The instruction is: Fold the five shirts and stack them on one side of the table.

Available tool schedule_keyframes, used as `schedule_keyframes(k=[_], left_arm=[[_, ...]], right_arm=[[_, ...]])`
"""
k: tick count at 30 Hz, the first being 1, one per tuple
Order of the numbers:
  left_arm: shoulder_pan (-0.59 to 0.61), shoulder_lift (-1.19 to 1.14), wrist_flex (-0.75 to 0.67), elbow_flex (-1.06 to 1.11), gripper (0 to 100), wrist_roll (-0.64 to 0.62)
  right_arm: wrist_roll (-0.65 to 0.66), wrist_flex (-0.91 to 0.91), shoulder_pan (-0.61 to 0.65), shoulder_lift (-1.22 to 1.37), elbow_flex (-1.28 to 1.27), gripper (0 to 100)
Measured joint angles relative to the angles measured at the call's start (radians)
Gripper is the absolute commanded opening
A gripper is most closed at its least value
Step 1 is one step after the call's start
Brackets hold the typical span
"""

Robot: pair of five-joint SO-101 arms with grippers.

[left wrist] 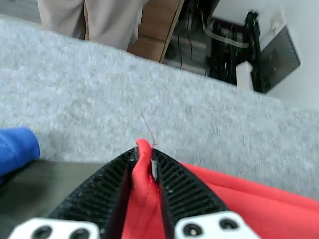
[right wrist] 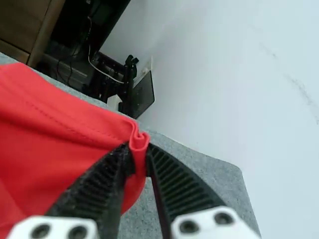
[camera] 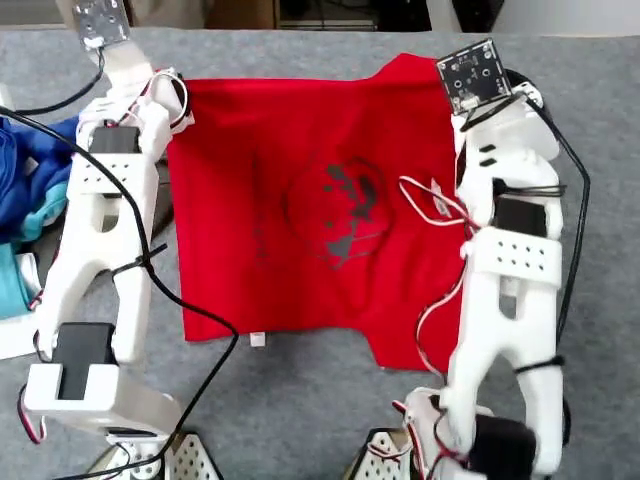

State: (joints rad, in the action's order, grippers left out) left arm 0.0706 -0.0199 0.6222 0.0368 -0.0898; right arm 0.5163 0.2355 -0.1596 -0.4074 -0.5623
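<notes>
From above, the red shirt [camera: 300, 220] lies flat on the counter [camera: 300, 400] between my arms. A blue heap [camera: 20, 180] sits beside my left arm, cut off at the edge. My wrists hide the shirt's far corners.

At the left wrist, my left tool [left wrist: 144, 152] is clamped on a red edge.

At the right wrist, my right tool [right wrist: 138, 148] pinches a red fold.

I judge the first fold is starting, and it calls for lifting both corners evenly.

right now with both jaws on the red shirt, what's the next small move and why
Probably raise both arms together a little and draw the far edge back toward the near hem. The red shirt lies spread flat on the table, with the left jaws shut on one far corner and the right jaws shut on the other, so a fold in half looks ready to begin.
</notes>
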Motion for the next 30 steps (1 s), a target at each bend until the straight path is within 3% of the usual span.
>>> schedule_keyframes(k=[6, 11, 17, 25, 30], left_arm=[[-0.091, 0.0, 0.226, -0.13, 2, 0.083], [-0.098, 0.0, 0.269, -0.161, 2, 0.089], [-0.112, 0.0, 0.466, -0.206, 2, 0.097], [-0.132, 0.0, 0.69, -0.206, 2, 0.098], [-0.189, 0.0, 0.813, -0.204, 2, 0.158]], right_arm=[[0.0, 0.035, -0.023, 0.057, 0.048, 0.4], [0.0, 0.203, -0.025, 0.049, 0.112, 0.4], [0.002, 0.436, -0.026, -0.051, 0.115, 0.5], [0.141, 0.697, -0.026, -0.242, 0.08, 0.5], [0.195, 0.738, -0.026, -0.414, -0.069, 0.5]])
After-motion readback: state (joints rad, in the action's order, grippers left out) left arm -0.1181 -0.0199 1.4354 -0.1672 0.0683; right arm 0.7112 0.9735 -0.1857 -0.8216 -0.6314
